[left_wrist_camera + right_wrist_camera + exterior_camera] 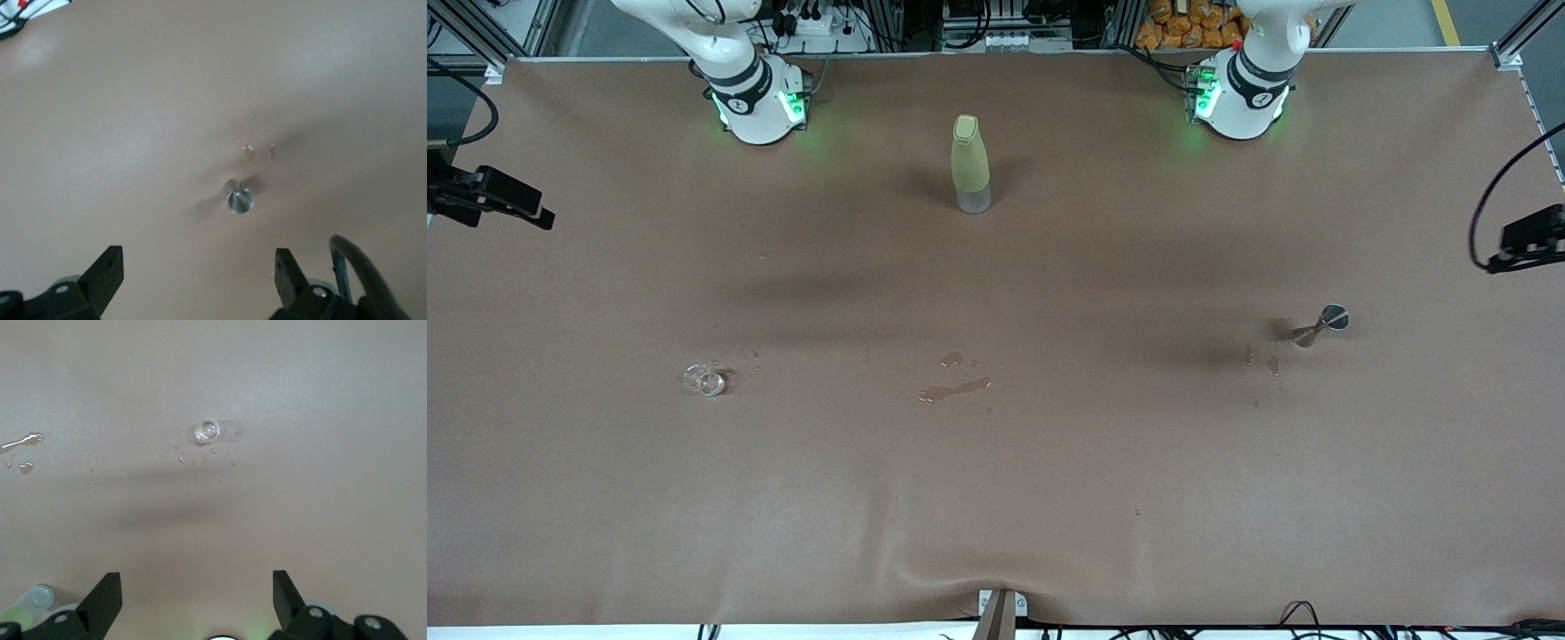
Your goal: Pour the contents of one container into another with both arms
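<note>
Containers first: I make out a small clear glass cup (705, 380) toward the right arm's end of the surface (1049, 498), and a small shiny metal measure (1320, 324), narrow-waisted with a round mouth, toward the left arm's end. A tall pale green bottle (970, 164) with a clear base stands between the two arm bases, nearer to the front camera than both.

My left end effector (199, 275) hangs above the metal measure with its fingers apart and empty; my right end effector (197, 597) hangs above the glass cup, likewise apart and empty.

I judge both vessels light and rigid. The glass looks fragile and slick, more so with droplets (200, 461) around it, so I would pinch it across the wall gently. The metal one is smooth and easily tipped; I would take it at the waist. A spill (954, 389) lies mid-surface on the matte brown cloth.
</note>
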